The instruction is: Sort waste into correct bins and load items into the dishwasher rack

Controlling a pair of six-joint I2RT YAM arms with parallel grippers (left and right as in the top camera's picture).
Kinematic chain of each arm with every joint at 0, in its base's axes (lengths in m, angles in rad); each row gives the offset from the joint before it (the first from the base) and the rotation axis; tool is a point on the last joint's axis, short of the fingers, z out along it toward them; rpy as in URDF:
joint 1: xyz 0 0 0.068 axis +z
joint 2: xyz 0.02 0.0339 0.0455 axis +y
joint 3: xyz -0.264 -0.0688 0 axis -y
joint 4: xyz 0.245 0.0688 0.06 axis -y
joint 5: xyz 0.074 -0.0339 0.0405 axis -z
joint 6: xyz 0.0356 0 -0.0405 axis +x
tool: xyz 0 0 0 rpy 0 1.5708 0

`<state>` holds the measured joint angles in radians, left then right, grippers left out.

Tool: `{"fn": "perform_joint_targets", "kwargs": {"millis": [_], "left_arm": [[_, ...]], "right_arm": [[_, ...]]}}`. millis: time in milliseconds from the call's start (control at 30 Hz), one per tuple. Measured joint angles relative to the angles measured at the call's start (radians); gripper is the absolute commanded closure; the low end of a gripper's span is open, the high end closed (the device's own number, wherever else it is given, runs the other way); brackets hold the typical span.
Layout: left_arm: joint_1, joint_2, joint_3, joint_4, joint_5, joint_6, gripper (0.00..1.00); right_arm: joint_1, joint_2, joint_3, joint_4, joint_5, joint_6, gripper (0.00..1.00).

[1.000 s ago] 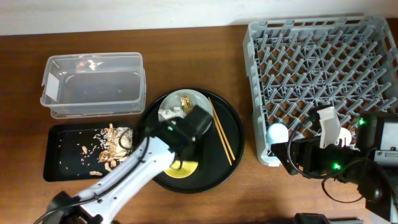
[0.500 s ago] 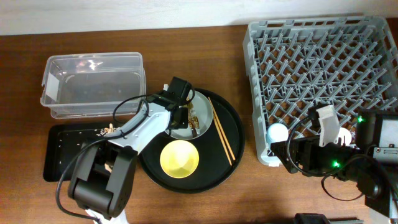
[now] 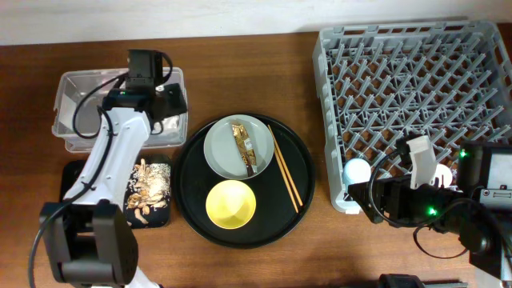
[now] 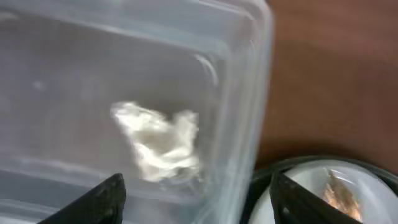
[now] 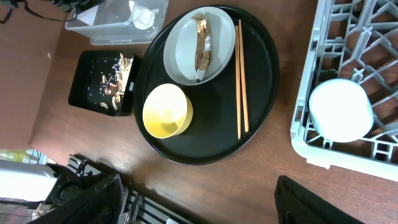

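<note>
My left gripper [image 3: 162,118] hangs open over the right end of the clear tub [image 3: 88,112]. The crumpled white tissue [image 4: 158,143] lies loose in the tub [image 4: 56,74], beyond my fingertips [image 4: 102,200]. The grey-green plate [image 3: 228,152] holds the gold-brown wrapper [image 3: 242,144]. Chopsticks [image 3: 285,168] and the yellow bowl [image 3: 231,202] lie on the round black tray [image 3: 272,212]. Food scraps [image 3: 144,188] lie in the shallow black tray [image 3: 88,200]. My right gripper [image 5: 199,205] is open and empty, high above the table's front. A pale cup [image 5: 341,111] sits in the rack's [image 3: 416,88] front-left corner. No pink cup shows.
The rack fills the right side of the table, with my right arm at its front edge [image 3: 432,204]. Bare wooden table [image 3: 240,72] lies between the tub and the rack, and along the front [image 5: 249,180].
My left arm swung from the plate up and left to the clear tub. The tissue is gone from the plate and now lies in the tub. The right arm has not moved.
</note>
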<state>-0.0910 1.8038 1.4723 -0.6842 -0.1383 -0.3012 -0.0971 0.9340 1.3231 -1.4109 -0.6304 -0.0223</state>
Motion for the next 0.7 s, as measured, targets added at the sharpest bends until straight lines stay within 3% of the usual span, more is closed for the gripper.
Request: {"fn": "perform_joint_targets", "kwargs": {"millis": [67, 167, 300, 333, 433, 467, 633, 700], "left_arm": [[-0.063, -0.029, 0.032, -0.084, 0.060, 0.008, 0.41], [-0.278, -0.058, 0.044, -0.192, 0.085, 0.010, 0.40], [-0.460, 0.123, 0.018, -0.124, 0.078, -0.121, 0.48], [-0.473, 0.206, 0.012, -0.107, 0.079, -0.158, 0.53], [-0.475, 0.283, -0.001, -0.093, 0.070, -0.210, 0.97], [-0.475, 0.285, -0.001, -0.094, 0.067, -0.219, 1.00], [-0.471, 0.263, 0.053, -0.271, 0.048, -0.224, 1.00], [-0.432, 0.143, 0.098, -0.317, -0.029, -0.223, 1.00]], "right_arm": [[0.000, 0.000, 0.000, -0.001, 0.000, 0.000, 0.21], [0.000, 0.000, 0.000, -0.004, 0.005, 0.000, 0.21], [0.000, 0.000, 0.000, -0.013, 0.012, 0.000, 0.21], [0.000, 0.000, 0.000, -0.016, 0.012, 0.000, 0.21], [0.000, 0.000, 0.000, -0.016, 0.012, 0.000, 0.21], [0.000, 0.000, 0.000, -0.016, 0.013, -0.001, 0.21], [0.000, 0.000, 0.000, -0.017, 0.012, 0.000, 0.21], [0.000, 0.000, 0.000, -0.018, 0.012, 0.000, 0.21]]}}
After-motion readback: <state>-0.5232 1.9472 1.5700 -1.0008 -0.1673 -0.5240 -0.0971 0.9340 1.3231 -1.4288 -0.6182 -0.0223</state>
